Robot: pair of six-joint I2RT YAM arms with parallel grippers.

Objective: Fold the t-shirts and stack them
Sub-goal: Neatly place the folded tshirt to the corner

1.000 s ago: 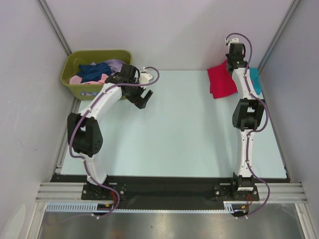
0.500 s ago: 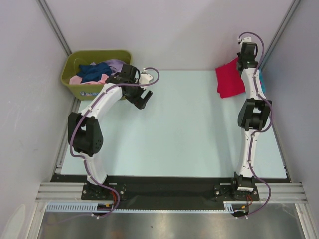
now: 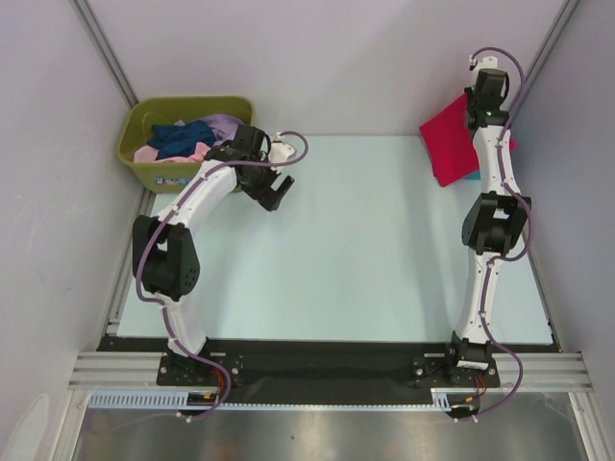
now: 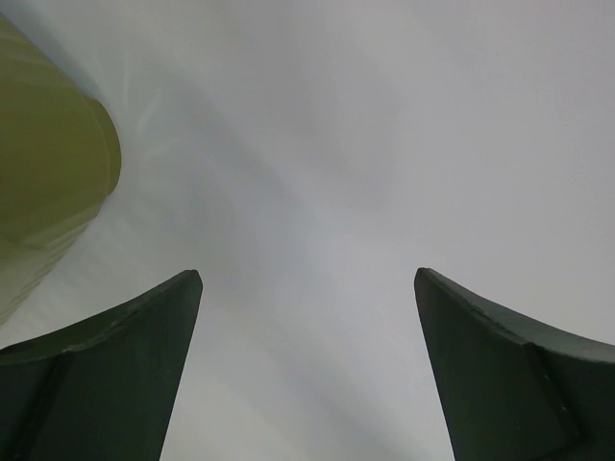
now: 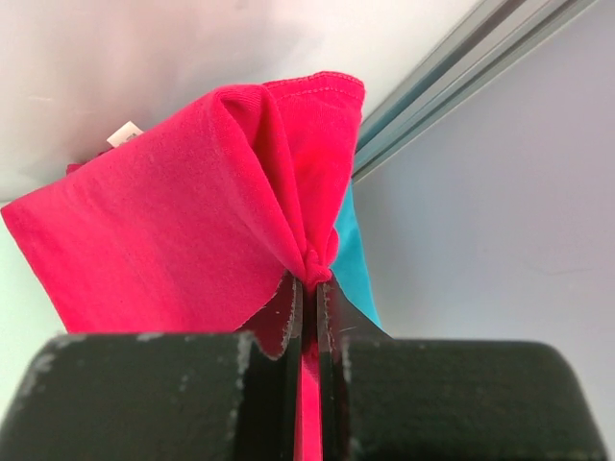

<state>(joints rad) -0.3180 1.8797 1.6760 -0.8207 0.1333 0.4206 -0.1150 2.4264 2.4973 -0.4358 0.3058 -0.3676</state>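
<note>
Red t-shirt (image 5: 183, 240) hangs over the far right corner of the surface (image 3: 365, 250), pinched by a bunched edge in the right gripper (image 5: 309, 283) — probably to lower it onto the teal t-shirt (image 5: 348, 245). Left gripper (image 4: 307, 288) — spread wide, empty — hovers beside the bin (image 3: 144, 165) of loose tees (image 3: 183, 137).

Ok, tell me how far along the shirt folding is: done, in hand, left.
Done, it seems: the teal t-shirt lies at the far right corner of the table, mostly hidden. In hand: the right gripper is shut on the red t-shirt, not yet set down. Left: a navy, pink and lavender heap of shirts in the green bin; the left gripper hangs open, empty.
</note>
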